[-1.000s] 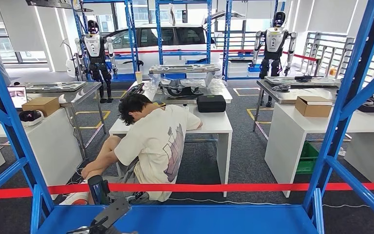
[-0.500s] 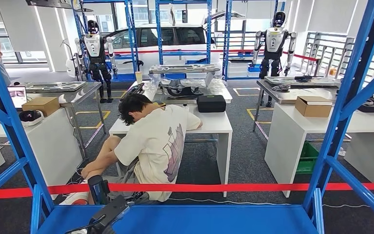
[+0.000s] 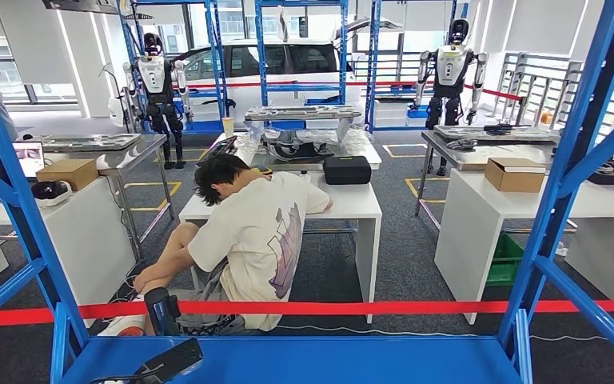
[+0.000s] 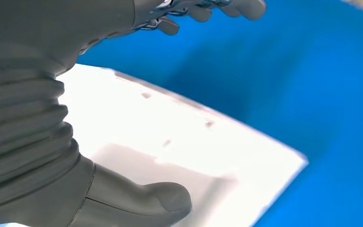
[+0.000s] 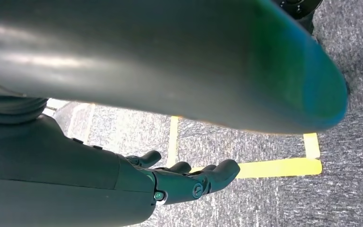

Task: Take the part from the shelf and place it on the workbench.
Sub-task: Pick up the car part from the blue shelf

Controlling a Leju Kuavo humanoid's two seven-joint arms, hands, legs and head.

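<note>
Left hand point(image 4: 52, 118) of ours hangs over the flat blue metal shelf point(image 3: 304, 358), fingers point(image 4: 236, 7) spread apart and thumb held wide, grasping nothing. Under that palm, in the left wrist view, lies the white flat part point(image 4: 179, 142), washed out by glare, resting on the blue shelf with a corner pointing away from the hand; we cannot tell whether the thumb touches it. In the head view our dark left forearm point(image 3: 168, 358) shows low at the near-left edge of the shelf. Our right hand point(image 5: 189, 177) hangs beside our body above the grey carpet floor point(image 5: 350, 118), its dark fingers point(image 5: 222, 170) gently curled and apart, holding nothing, with yellow floor tape point(image 5: 279, 168) just beyond them. Beyond the shelf, past a red barrier tape point(image 3: 368, 307), a person in a cream T-shirt point(image 3: 252, 240) crouches bent forward against a white counter point(image 3: 352, 204) that carries a black case point(image 3: 346, 170). Farther from the shelf stand blue racks point(image 3: 300, 56), a white car point(image 3: 280, 68) and two other humanoid robots, one to the left point(image 3: 156, 84) and one to the right point(image 3: 450, 68). Right of the person, another white counter point(image 3: 480, 216) bears a brown cardboard box point(image 3: 514, 174).
</note>
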